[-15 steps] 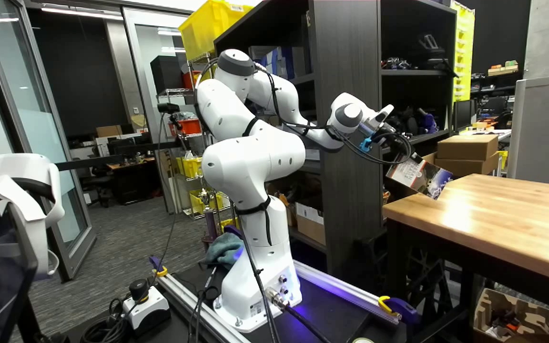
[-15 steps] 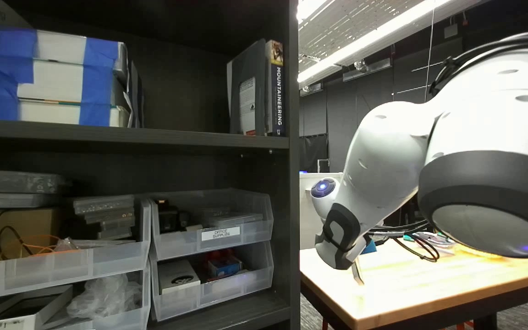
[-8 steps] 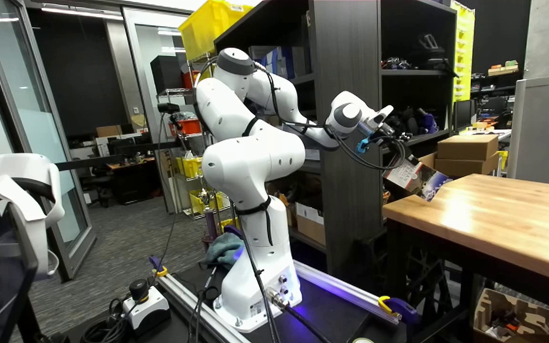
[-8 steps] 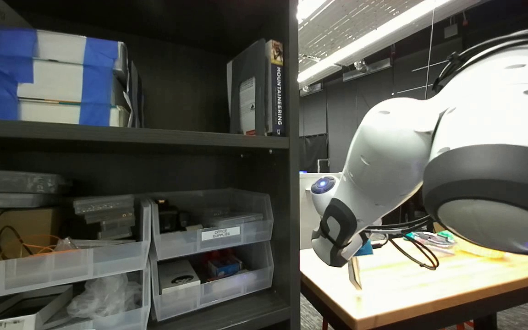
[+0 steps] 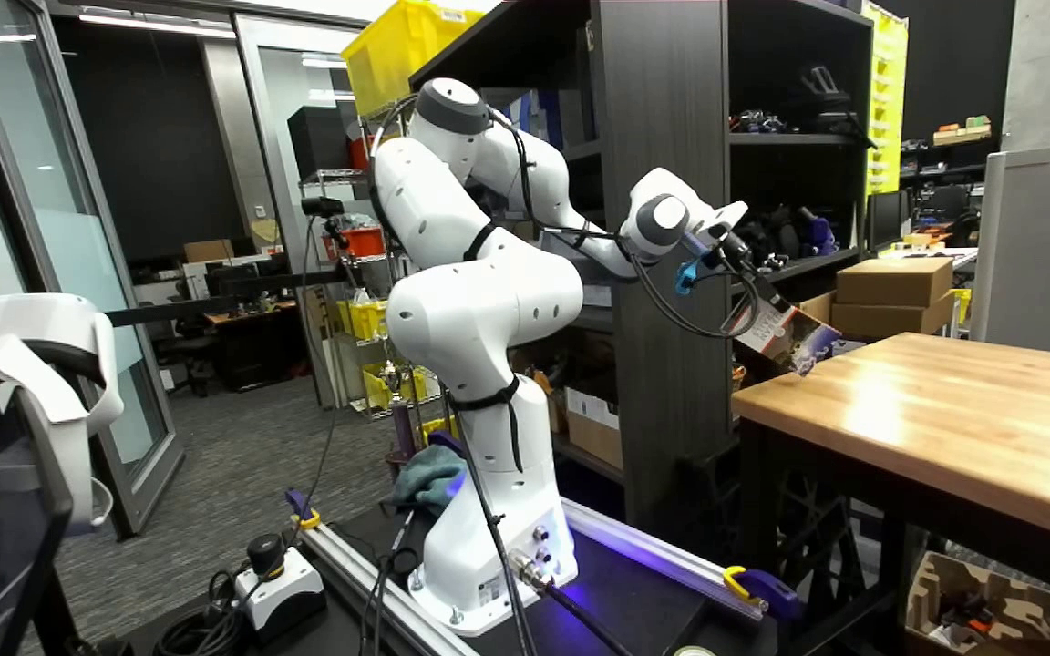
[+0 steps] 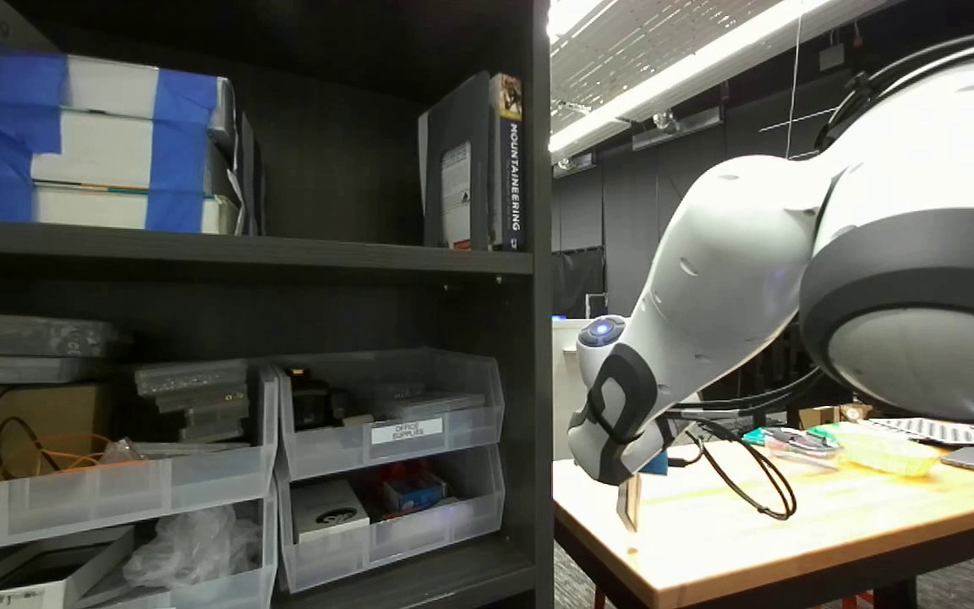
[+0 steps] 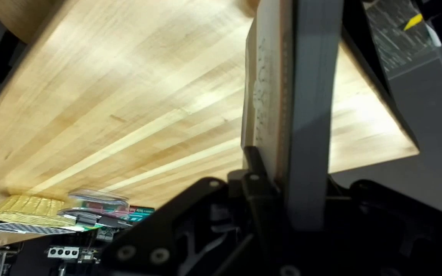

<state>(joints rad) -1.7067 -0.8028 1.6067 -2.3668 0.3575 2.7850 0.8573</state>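
My gripper (image 7: 292, 182) is shut on a thick book (image 7: 313, 96); one finger lies along its near side in the wrist view, and the other finger is mostly dark. In an exterior view, the gripper (image 5: 762, 284) points down and to the right. The book (image 5: 782, 335) hangs tilted from it, with a white, orange and purple cover, near the corner of the wooden table (image 5: 962, 401). In an exterior view, only the book's narrow lower part (image 6: 629, 503) shows below the wrist, over the table (image 6: 707, 550). The gripper itself is hidden there.
A dark shelf (image 6: 326, 258) stands beside the arm. It holds standing books (image 6: 508, 169), taped boxes (image 6: 106, 144) and clear bins (image 6: 407, 431). A yellow basket (image 7: 33, 210) and packets (image 7: 100, 207) lie on the table's far side. Cables (image 5: 698, 323) loop below the wrist.
The arm has shifted, and the elbow has risen. The hand and held book have moved left in both exterior views. The grip on the book has not visibly changed.
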